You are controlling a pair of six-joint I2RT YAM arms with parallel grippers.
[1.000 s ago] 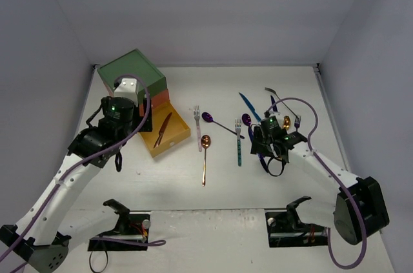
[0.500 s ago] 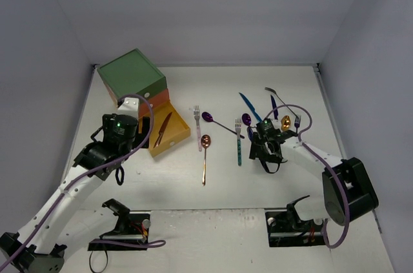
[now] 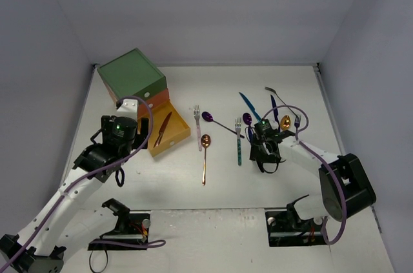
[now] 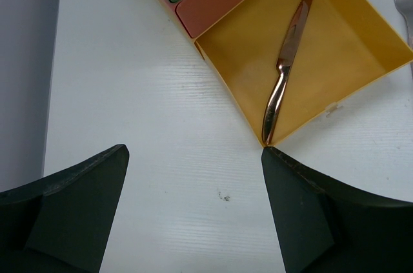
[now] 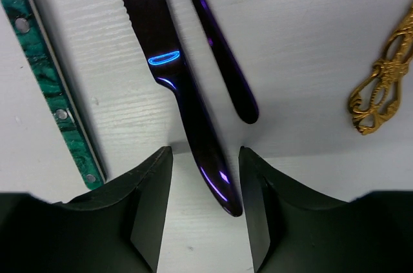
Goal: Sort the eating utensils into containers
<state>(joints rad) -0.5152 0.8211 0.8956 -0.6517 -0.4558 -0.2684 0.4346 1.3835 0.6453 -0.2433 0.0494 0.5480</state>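
Observation:
The containers are a green-topped chest (image 3: 132, 73) with its yellow drawer (image 3: 175, 137) pulled out; a copper knife (image 4: 284, 73) lies inside. My left gripper (image 4: 193, 150) hangs open over bare table just left of that drawer's near corner. The other eating utensils lie scattered mid-table. My right gripper (image 5: 205, 150) is low over the table and open, its fingers (image 5: 151, 182) on either side of the handle end of a dark purple knife (image 5: 174, 73), with a small gap on both sides. A purple spoon handle (image 5: 222, 60) lies just right of it.
A teal-handled fork (image 5: 48, 86) lies close left of the right gripper and a gold ornate handle (image 5: 381, 86) to its right. A pink fork (image 3: 197, 128), a copper spoon (image 3: 205, 157), a purple spoon (image 3: 216, 121) and a blue knife (image 3: 248, 105) lie between the arms.
My left arm has drawn back from the chest toward the near left. My right gripper has come down toward the table and its jaws have narrowed around the purple knife handle.

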